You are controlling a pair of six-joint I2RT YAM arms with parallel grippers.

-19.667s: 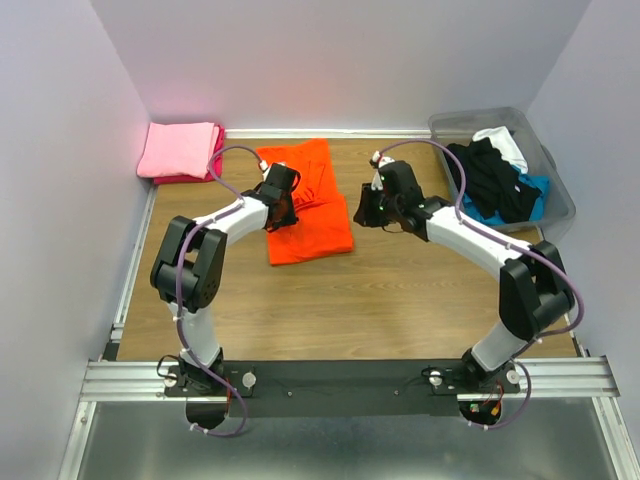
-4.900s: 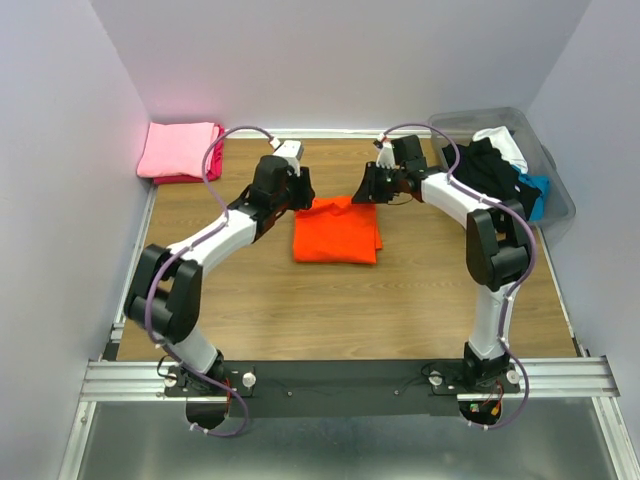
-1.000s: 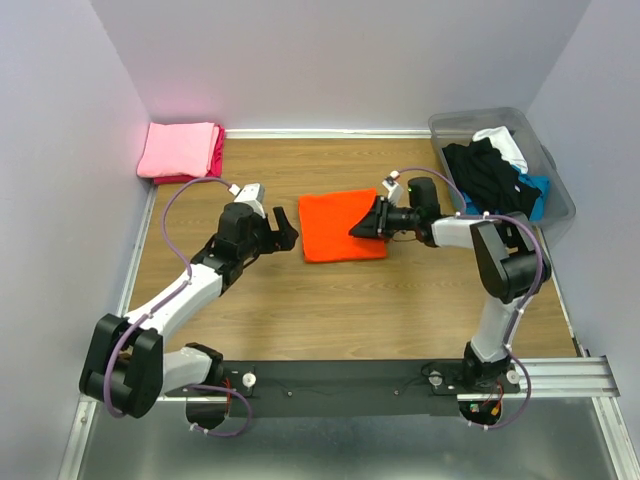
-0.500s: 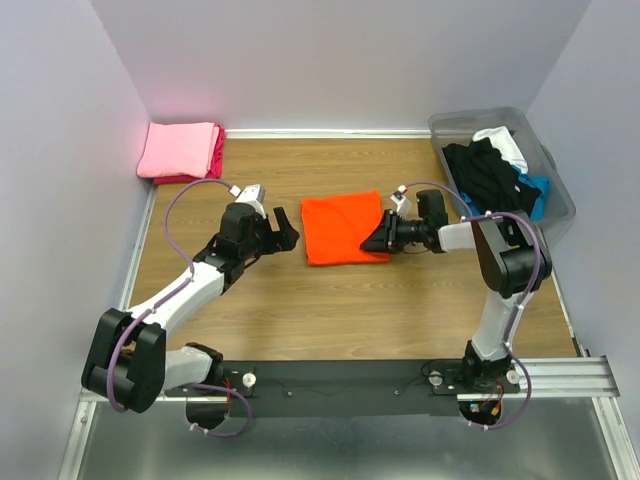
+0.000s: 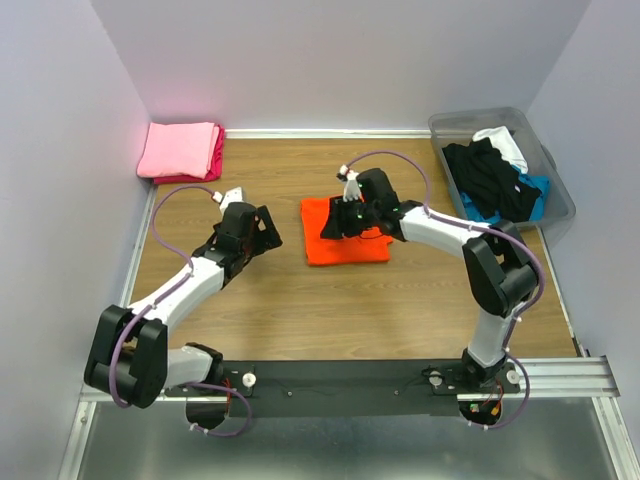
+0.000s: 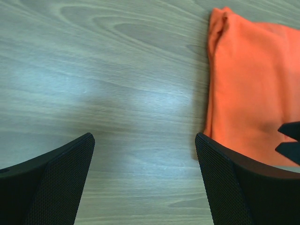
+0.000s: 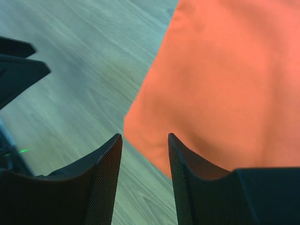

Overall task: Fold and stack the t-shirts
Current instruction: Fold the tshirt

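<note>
The right end effector (image 5: pixel 338 222) has just moved. Half a second ago it sat higher, at the bin-side edge of the orange t-shirt (image 5: pixel 350 245). Now we see it lowered over the shirt's far corner, on the side away from the bin (image 5: pixel 562 195).

Its jaws have widened too. In the wrist view the right end effector (image 7: pixel 144 138) is part-spread and nothing is pinched. The orange t-shirt (image 7: pixel 220 79) lies flat under it, with the cloth edge showing through the gap. We cannot tell whether the tips brush the cloth.

The left end effector (image 5: pixel 262 228) has backed off a little, further from the bin. It is spread wide, and in its own view (image 6: pixel 144 140) it sits over bare counter (image 6: pixel 93 61) with the orange t-shirt (image 6: pixel 248 89) just beside it on the bin side.

We read this as the folding still being under way. The shirt is a neat rectangle mid-counter, well apart from the bin. What's left for it is likely more folding, then the move to the pink stack (image 5: pixel 182 150), in the far corner opposite the bin. More shirts (image 5: pixel 490 180) wait inside the bin.
</note>
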